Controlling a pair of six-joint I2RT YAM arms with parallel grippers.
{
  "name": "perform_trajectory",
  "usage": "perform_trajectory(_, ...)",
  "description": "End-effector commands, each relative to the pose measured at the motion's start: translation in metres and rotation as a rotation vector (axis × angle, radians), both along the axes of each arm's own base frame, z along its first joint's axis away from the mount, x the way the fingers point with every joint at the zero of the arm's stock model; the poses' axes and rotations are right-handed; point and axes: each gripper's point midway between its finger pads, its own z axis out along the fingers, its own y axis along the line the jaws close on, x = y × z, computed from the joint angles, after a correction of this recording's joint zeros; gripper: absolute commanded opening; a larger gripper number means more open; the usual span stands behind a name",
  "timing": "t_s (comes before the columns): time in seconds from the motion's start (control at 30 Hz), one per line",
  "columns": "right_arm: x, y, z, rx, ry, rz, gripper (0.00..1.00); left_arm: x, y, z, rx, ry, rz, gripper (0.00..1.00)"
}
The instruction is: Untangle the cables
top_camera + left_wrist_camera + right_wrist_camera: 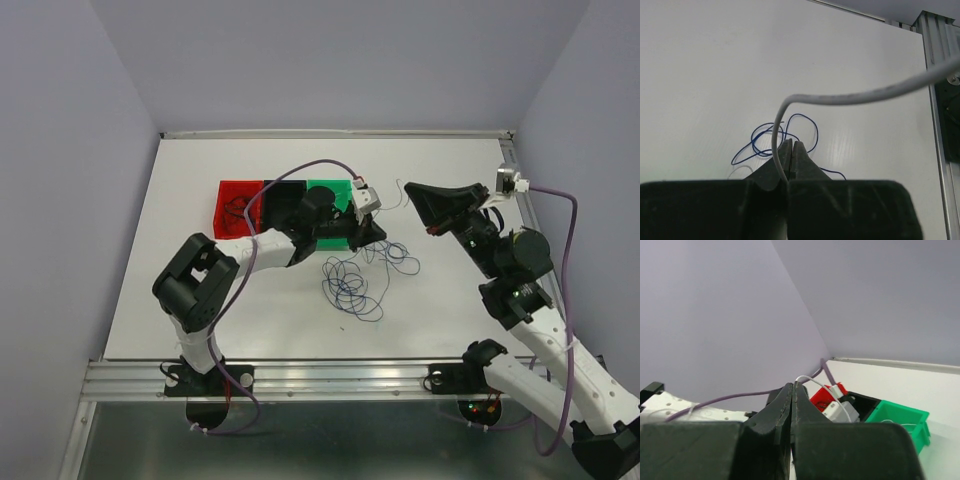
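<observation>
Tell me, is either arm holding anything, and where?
The left jaws pinch a white cable where it curves down between them; its end is hidden. The right jaws are shut on a white cable.

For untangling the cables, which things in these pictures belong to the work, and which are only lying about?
Belong to the job:
thin cables in a loose tangle;
white cable, pinched in the left gripper;
right gripper, shut on a white cable.

Only lying about:
red bin;
black bin;
green bin.
</observation>
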Motion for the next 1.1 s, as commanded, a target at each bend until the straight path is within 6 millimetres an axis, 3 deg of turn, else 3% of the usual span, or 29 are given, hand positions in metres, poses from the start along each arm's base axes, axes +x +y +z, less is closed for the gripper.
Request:
perform_trajectory(0.0, 0.018, -0.026, -0.028, -0.005, 0.059, -0.176, 0.0, -0.004, 0.008, 0.061, -0.062, -0.134, 0.015, 0.0)
perform_trajectory(0.07, 0.039, -0.052, -0.052, -0.007, 0.135, -0.356, 0.01, -0.007, 0.011, 0.068, -0.051, -0.141, 0.02, 0.0)
perform_trajectory(0.1, 0.055, -0.064, -0.078, -0.034, 0.209, -0.455, 0.01, -0.012, 0.014, 0.078, -0.055, -0.149, 0.02, 0.0)
perform_trajectory(0.2, 0.078, -0.073, -0.115, -0.133, 0.317, -0.568, 0.01, -0.023, 0.016, 0.098, -0.064, -0.161, -0.005, 0.0)
perform_trajectory(0.27, 0.094, -0.071, -0.131, -0.192, 0.369, -0.602, 0.09, -0.036, 0.021, 0.118, -0.073, -0.163, -0.017, 0.0)
perform_trajectory(0.33, 0.101, -0.07, -0.14, -0.222, 0.395, -0.616, 0.4, -0.046, 0.031, 0.14, -0.087, -0.149, -0.008, 0.0)
perform_trajectory(0.4, 0.101, -0.07, -0.143, -0.225, 0.4, -0.622, 0.78, -0.059, 0.042, 0.16, -0.108, -0.145, -0.008, 0.0)
perform_trajectory(0.47, 0.098, -0.069, -0.143, -0.236, 0.389, -0.605, 0.84, -0.062, 0.051, 0.169, -0.123, -0.141, 0.027, 0.0)
perform_trajectory(0.5, 0.096, -0.067, -0.143, -0.244, 0.381, -0.589, 0.84, -0.067, 0.059, 0.181, -0.145, -0.155, 0.047, 0.0)
perform_trajectory(0.6, 0.081, -0.041, -0.137, -0.303, 0.313, -0.42, 0.83, -0.059, 0.071, 0.191, -0.15, -0.139, 0.147, 0.0)
perform_trajectory(0.73, 0.043, 0.013, -0.14, -0.408, 0.2, -0.051, 0.84, -0.051, 0.078, 0.194, -0.148, -0.142, 0.207, 0.0)
perform_trajectory(0.83, 0.022, 0.038, -0.152, -0.48, 0.149, 0.146, 0.83, -0.055, 0.078, 0.195, -0.154, -0.145, 0.192, 0.0)
perform_trajectory(1.0, -0.015, 0.071, -0.168, -0.561, 0.022, 0.473, 0.78, -0.049, 0.082, 0.194, -0.151, -0.158, 0.228, 0.0)
perform_trajectory(1.07, -0.014, 0.075, -0.175, -0.562, 0.026, 0.492, 0.78, -0.046, 0.085, 0.194, -0.152, -0.164, 0.255, 0.0)
